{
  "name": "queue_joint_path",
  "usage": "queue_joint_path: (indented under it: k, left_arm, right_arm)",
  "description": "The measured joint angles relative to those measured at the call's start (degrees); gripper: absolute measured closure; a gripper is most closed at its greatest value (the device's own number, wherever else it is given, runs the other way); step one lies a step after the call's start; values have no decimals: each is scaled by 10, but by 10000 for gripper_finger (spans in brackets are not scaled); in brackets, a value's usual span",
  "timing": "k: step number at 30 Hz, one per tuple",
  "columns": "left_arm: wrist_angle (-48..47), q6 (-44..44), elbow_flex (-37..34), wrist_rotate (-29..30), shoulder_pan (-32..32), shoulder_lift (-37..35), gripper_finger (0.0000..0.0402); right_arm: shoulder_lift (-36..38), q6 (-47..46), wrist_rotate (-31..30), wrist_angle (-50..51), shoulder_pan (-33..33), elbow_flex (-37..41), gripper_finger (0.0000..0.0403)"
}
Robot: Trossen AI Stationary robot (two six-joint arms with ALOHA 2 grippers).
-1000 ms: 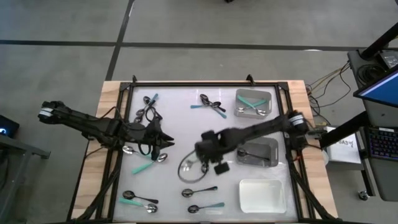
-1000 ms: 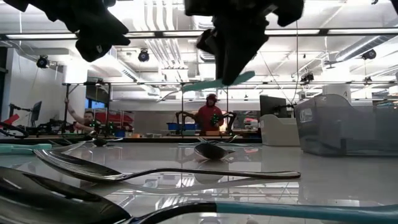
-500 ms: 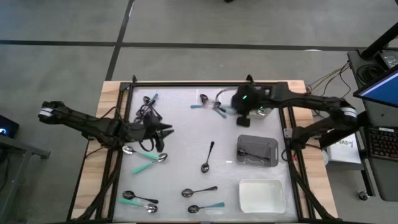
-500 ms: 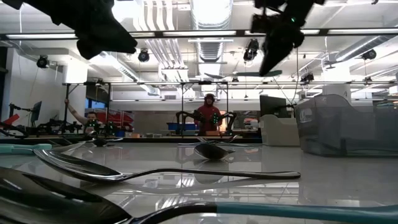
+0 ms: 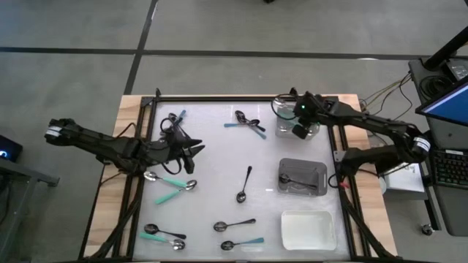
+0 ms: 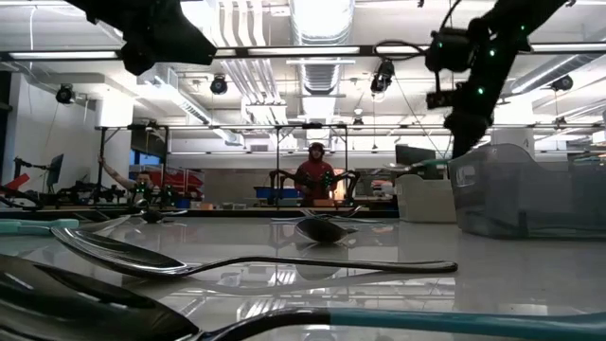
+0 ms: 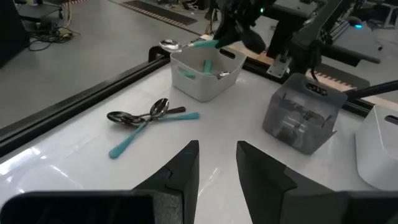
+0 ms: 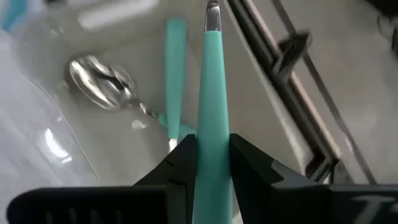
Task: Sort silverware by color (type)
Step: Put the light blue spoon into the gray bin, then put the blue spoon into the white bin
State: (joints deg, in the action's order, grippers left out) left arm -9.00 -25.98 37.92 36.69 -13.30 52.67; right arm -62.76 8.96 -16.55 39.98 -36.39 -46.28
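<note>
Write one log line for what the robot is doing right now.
right gripper: shut on teal spoon, over far tray | left gripper: open, empty, waiting left of centre

Teal-handled spoon with silver bowl, grey tray, white tray, all-black spoon

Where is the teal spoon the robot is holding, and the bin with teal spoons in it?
teal spoon (image 8: 210, 118), right wrist view, middle of its teal handle.
bin with teal spoons (image 7: 200, 87), left wrist view, its near outer wall.
</note>
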Motion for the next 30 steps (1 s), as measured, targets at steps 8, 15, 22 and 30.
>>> queue_joint_path:
  k: [8,15,22,30]
  left_arm:
    - [0,-1,3,1,0,4,312]
    - [0,-2,3,-1,0,10,312]
    - [0,-2,3,-2,0,26,312]
    - [0,-12,7,-3,0,45,312]
  right_arm:
    - [1,-34,2,4,-4,18,335]
    - [1,-45,2,55,-4,18,334]
    - [1,-65,2,76,-4,18,306]
    - [1,-101,15,77,-4,18,257]
